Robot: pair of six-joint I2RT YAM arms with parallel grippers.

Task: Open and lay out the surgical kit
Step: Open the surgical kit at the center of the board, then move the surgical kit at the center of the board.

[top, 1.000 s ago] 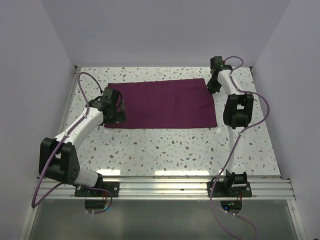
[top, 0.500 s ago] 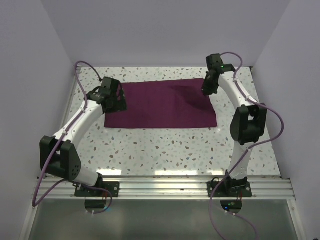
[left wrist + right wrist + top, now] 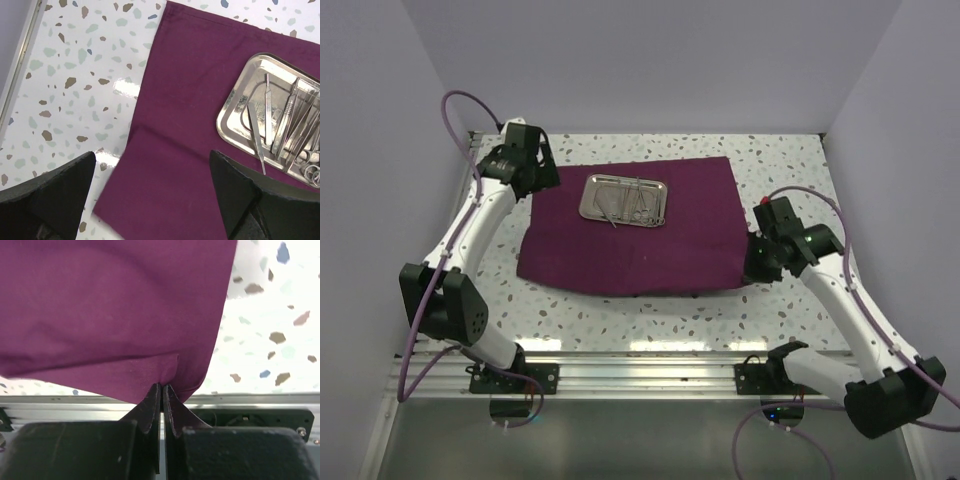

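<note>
Top external view: the dark purple cloth wrap (image 3: 640, 245) lies mostly unfolded on the speckled tabletop (image 3: 620, 305), its near flap still held up in the air. The steel tray (image 3: 588, 198) rests on its far half with the slim instruments (image 3: 630, 200) gathered inside. The left arm (image 3: 485, 225) reaches to the cloth's far left corner and the right arm (image 3: 840, 290) to its near right corner. Left wrist view: the left jaws stand wide apart and hold nothing, hovering above the cloth's left edge; the tray sits to their right, with tweezers, thin probes and ring handles lying in it. Right wrist view: the right jaws are pressed together on a pinch of the cloth's hem, which puckers at the grip, with the aluminium rail (image 3: 250, 400) showing beneath. Judged progress: unwrapping looks essentially complete and the tray is exposed; what appears left is to let go of and smooth that corner, then presumably to set the instruments out of the tray onto the cloth
</note>
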